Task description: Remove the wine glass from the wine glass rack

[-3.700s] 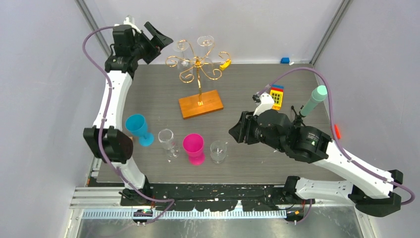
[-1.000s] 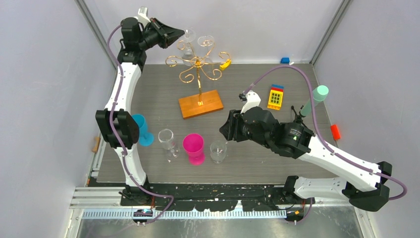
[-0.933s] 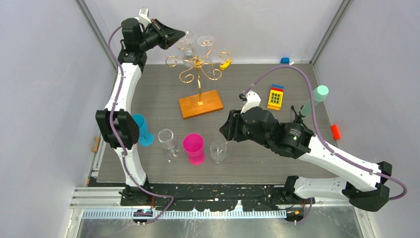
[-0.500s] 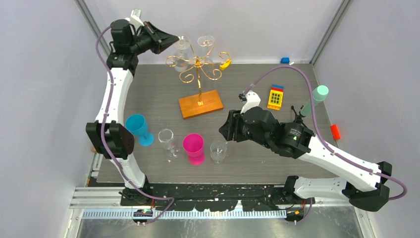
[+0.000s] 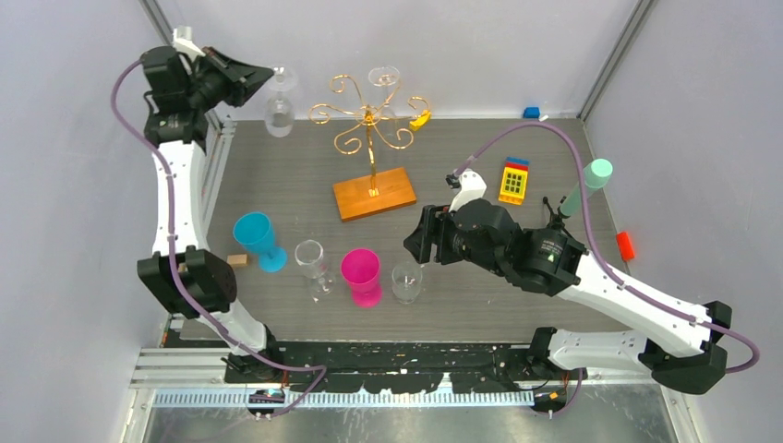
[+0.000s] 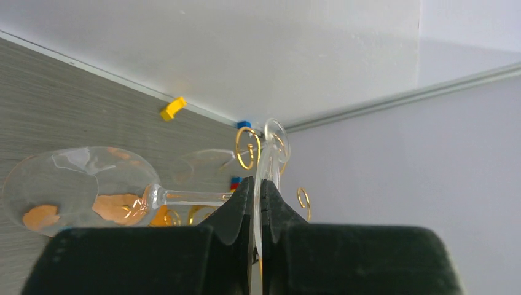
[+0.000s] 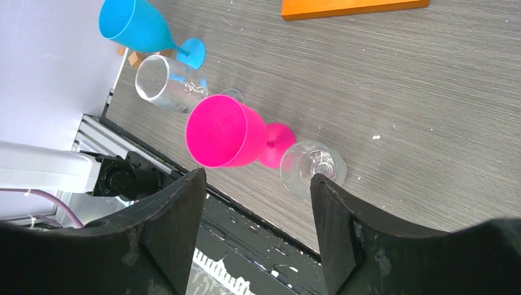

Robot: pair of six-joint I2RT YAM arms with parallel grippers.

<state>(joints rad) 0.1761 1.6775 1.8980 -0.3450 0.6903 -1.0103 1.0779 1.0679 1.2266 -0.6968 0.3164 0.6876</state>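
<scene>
Black fingers on the left gripper [image 6: 257, 184], and between them a clear wine glass [image 6: 80, 184], orange-brown glints swimming in its bowl. Past the tips, the wine glass rack [image 5: 369, 115] shines thin gold over its orange-brown base [image 5: 374, 193]. Over to the black right gripper [image 7: 257, 178]: ahead of its fingers a hot-pink goblet [image 7: 224, 132], a sky-blue goblet [image 7: 138, 27] beyond that, a clear stemmed glass [image 7: 169, 83] between them, a clear short glass [image 7: 310, 169] by one fingertip. Grey wood-grain table [image 7: 381, 80] underneath. White arm links, purple cable [image 5: 517, 134].
</scene>
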